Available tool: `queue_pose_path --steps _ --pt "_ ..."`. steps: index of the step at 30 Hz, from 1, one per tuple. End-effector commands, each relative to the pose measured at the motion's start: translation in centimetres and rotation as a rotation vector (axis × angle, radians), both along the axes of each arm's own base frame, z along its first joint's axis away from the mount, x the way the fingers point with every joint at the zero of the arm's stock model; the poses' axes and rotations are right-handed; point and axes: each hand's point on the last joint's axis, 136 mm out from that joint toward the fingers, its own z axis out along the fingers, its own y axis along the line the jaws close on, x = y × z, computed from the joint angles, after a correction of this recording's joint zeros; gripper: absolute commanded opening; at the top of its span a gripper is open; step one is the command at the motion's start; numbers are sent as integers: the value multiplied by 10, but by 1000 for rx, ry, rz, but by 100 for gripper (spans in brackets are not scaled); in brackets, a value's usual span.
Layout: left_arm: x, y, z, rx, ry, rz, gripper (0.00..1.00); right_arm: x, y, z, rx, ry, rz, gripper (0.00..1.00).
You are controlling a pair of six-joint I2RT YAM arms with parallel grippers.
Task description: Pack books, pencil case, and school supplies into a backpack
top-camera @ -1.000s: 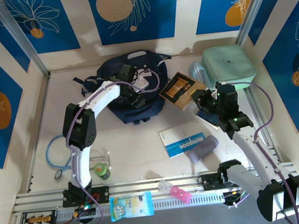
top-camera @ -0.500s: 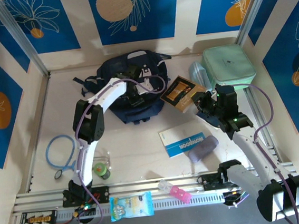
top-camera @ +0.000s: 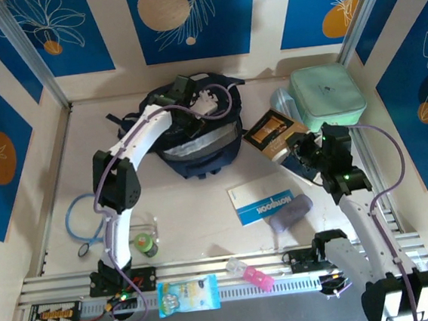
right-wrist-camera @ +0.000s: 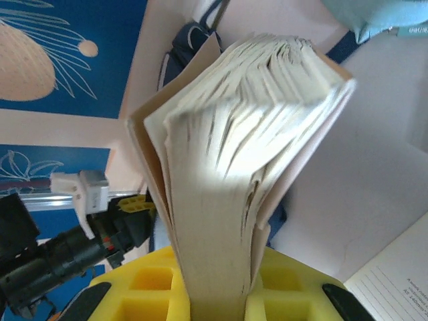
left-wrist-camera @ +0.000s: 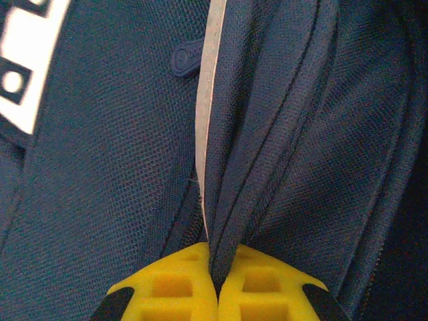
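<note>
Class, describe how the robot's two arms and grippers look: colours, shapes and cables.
The left arm and right arm are built of white links joined by chunky black joints, each with a thin purple cable looping alongside. The left gripper and right gripper have bright yellow plastic fingers moulded with square recesses.

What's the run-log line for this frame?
left gripper: shut on backpack fabric | right gripper: shut on brown book | NOTEBOOK book: on table

The pale table [top-camera: 188, 208] carries the backpack [top-camera: 206, 157], NOTEBOOK book [top-camera: 262, 205] and mint case [top-camera: 327, 93].
</note>
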Motion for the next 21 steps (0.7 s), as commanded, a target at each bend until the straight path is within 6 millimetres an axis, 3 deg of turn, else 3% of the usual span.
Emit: queue_pose_path --steps 1,7,12,17,21 --pt "11 -11 91 -247 -144 127 0 2 13 48 54 -187 94 11" --pt "15 -18 143 -423 -207 209 0 -2 46 60 108 -236 236 11" --pt "13 -25 176 -544 -242 216 0 5 82 41 107 -154 285 11" --pt "11 -36 179 -598 -218 190 0 29 115 34 128 -123 318 11" --pt "9 -38 181 -616 -202 192 0 66 140 57 164 -208 332 11"
